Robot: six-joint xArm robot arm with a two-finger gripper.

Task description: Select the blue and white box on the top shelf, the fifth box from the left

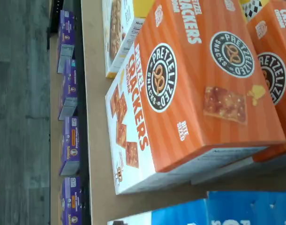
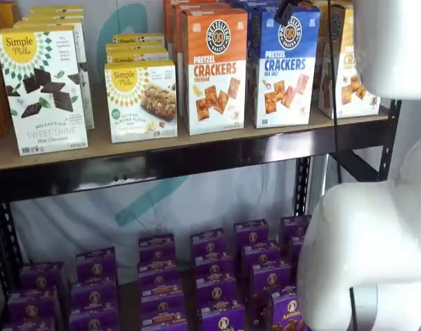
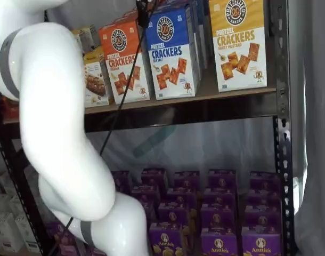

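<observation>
The top shelf (image 2: pixel 162 155) runs across the middle of a shelf view as a tan surface edged by a black beam. Along its front row that view shows one blue and white box (image 2: pixel 282 67) right of centre, one orange-topped cracker box (image 2: pixel 213 71) just to its left, and one yellow-topped box (image 2: pixel 348 69) to its right, partly behind the arm. Further left stand two white Simple Mills boxes, a large one (image 2: pixel 43 88) at the left and a smaller one (image 2: pixel 141 100) beside it, each with more boxes stacked behind.

In the other shelf view the blue and white box (image 3: pixel 170 52) sits in the upper middle, between the orange one (image 3: pixel 121 61) and the yellow one (image 3: pixel 238 44). Below, many purple boxes (image 2: pixel 210 276) fill the lower half of both shelf views in rows; too many overlap to count.

The white arm (image 3: pixel 56 122) fills the left of a shelf view, bending from the lower middle up past the top left corner. In the other view it covers the right edge.

The gripper (image 2: pixel 286 9) shows only as a dark tip at the top edge, just over the blue and white box, with a cable hanging beside it. I cannot tell how far apart its fingers are, or whether it touches the box.

The wrist view shows orange boxes (image 1: pixel 190 89) close up, with a blue edge (image 1: pixel 227 208) beside them.
</observation>
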